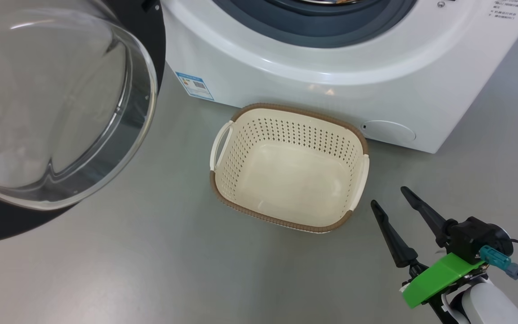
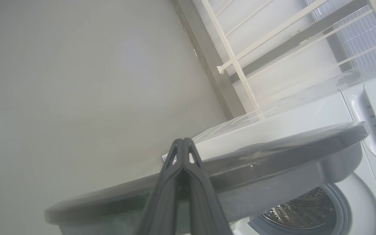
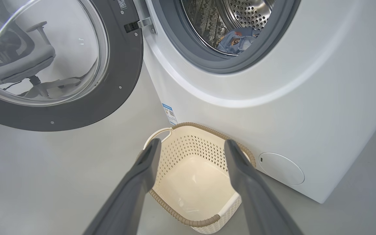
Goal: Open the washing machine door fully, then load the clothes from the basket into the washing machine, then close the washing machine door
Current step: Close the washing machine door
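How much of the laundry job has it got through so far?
Done: the washing machine door stands wide open, the basket is empty and the clothes lie inside the washing machine. In hand: the shut left claw is by the door's rim; the right claw hangs open beside the basket. Left: closing the door.

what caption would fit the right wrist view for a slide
Open right claw frames the empty basket; clothes lie in the washer, door wide open.
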{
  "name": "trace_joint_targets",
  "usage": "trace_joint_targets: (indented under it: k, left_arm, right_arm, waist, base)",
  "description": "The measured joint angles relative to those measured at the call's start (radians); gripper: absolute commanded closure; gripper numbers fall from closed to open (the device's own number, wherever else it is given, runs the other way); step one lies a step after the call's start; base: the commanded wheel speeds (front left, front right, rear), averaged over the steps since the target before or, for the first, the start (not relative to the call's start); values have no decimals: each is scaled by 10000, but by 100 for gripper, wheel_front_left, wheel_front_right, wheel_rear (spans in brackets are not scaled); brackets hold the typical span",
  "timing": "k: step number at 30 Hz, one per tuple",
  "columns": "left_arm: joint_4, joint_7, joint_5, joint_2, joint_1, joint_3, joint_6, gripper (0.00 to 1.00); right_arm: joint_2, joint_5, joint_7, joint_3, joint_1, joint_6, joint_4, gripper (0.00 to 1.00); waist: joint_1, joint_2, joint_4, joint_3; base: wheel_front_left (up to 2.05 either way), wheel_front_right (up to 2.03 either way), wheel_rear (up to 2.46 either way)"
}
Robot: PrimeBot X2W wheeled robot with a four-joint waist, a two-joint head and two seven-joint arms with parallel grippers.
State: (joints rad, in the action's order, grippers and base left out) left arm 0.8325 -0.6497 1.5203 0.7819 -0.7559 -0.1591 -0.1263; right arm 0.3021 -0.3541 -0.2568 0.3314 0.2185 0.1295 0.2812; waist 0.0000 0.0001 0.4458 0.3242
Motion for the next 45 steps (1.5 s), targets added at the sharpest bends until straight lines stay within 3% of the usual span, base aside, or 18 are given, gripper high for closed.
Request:
trace_joint_targets:
  k: [25, 45]
  left_arm:
    - [-1607, -1528, 180, 107, 876, 625, -2, 100]
    - [-4092, -3009, 807, 69, 1927, 813, -2, 100]
  right_arm:
    - [-313, -12, 0, -38, -475, 0, 67, 0]
    - [-487, -81, 0, -328, -918, 0, 111, 0]
  waist:
    - [0, 0, 37, -926]
    - [0, 0, 38, -1458]
  base:
    - [0, 0, 0]
    - [0, 0, 0]
